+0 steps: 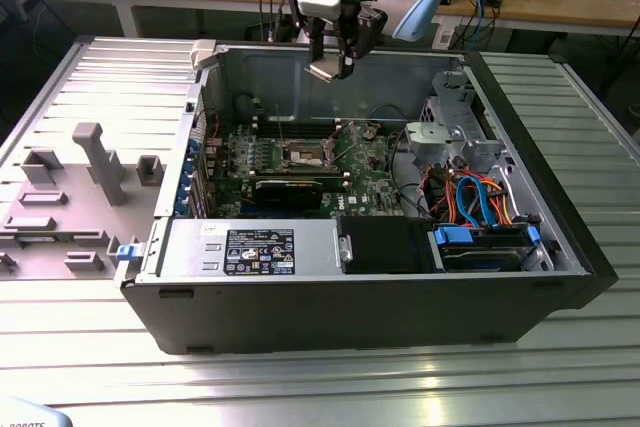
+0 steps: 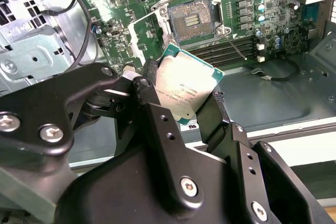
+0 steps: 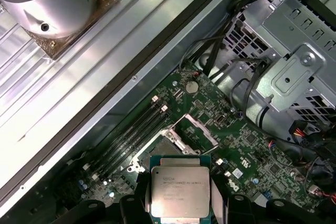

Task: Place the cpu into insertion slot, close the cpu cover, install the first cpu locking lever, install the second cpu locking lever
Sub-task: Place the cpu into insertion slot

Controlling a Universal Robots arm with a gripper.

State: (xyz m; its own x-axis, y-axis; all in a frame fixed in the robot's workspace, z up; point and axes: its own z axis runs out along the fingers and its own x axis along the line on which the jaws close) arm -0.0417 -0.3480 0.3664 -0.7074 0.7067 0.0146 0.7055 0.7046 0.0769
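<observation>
My gripper hangs high above the open computer case, shut on the cpu. In both wrist views the cpu shows its dull silver top and green edge, pinched on two sides between black fingers. Well below it lies the insertion slot, bare and dark in the green board. The cpu cover, a thin silvery frame, stands swung open beside the slot. A thin wire lever lies swung out on the slot's other side.
A black graphics card lies just in front of the slot in the exterior view. Long memory slots flank it. A grey drive cage and orange and blue cables fill the case's right. A grey fixture plate sits outside, left.
</observation>
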